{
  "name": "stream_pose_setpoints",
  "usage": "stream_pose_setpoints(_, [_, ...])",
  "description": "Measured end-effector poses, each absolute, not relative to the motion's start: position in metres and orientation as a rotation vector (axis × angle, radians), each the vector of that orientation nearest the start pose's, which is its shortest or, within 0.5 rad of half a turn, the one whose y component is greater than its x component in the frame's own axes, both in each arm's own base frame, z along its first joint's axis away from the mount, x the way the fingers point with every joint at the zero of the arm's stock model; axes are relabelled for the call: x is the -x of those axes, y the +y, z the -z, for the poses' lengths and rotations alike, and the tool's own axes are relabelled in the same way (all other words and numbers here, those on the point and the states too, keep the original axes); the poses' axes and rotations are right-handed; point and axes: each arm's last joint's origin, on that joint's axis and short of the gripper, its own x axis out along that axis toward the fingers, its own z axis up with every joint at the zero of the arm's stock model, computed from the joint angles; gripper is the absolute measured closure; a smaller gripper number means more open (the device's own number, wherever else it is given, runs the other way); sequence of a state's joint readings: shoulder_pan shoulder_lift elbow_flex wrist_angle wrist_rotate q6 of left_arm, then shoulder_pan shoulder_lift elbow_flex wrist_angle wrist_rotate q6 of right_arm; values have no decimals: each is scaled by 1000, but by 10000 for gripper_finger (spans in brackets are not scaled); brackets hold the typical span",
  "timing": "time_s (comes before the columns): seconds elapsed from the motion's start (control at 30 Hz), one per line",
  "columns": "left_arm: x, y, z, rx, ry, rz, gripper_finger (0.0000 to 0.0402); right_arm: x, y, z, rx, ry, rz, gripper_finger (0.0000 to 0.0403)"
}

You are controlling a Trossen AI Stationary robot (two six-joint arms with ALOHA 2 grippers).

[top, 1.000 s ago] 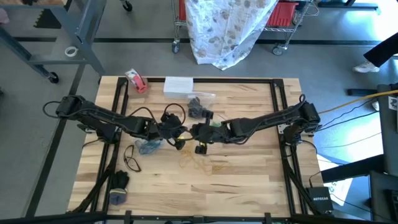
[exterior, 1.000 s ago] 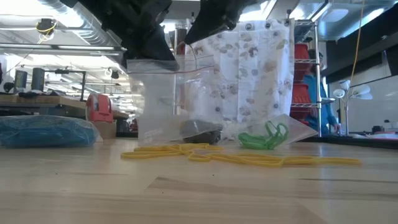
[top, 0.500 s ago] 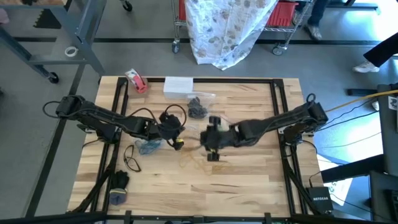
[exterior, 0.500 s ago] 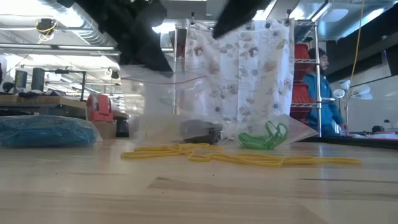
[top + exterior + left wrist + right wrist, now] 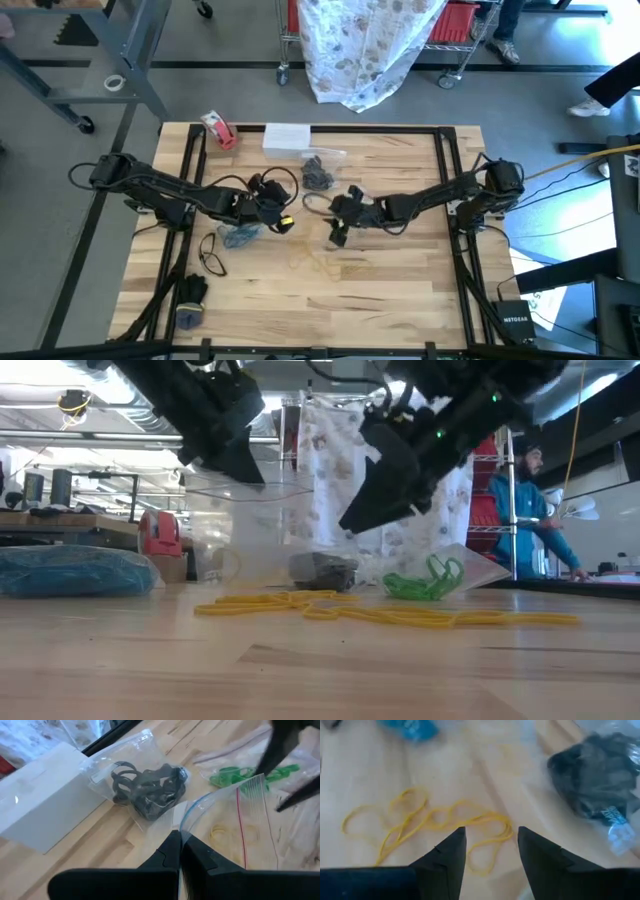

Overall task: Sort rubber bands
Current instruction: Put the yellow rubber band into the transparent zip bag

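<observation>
Yellow rubber bands [image 5: 427, 827] lying loose on the wooden tabletop [image 5: 400, 300], right gripper [image 5: 490, 852] being held spread and empty above them, clear plastic bag [image 5: 240, 832] being pinched at its rim by the closed left gripper [image 5: 181, 852].

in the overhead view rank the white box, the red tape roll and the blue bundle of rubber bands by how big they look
1. White box, the largest.
2. Blue bundle of rubber bands and red tape roll: they look about alike, and an arm partly covers the bundle, so I won't rank them.
</observation>
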State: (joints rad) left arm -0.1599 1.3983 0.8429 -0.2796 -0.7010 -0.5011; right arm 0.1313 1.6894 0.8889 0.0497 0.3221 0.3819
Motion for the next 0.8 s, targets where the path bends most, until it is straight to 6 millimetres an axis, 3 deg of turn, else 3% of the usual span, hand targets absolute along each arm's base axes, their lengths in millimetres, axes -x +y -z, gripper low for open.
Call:
stream_pose_setpoints(0.13, [-275,-24,-219,116,612,-685,401,-332,26,-152,-240,680,349,233])
stream_pose_setpoints(0.5, [-275,-24,-219,114,612,-685,401,-353,26,-126,-219,713,343,233])
stream_pose_setpoints(0.8, [-274,-24,-219,101,619,-680,401,-357,23,-103,-209,760,361,233])
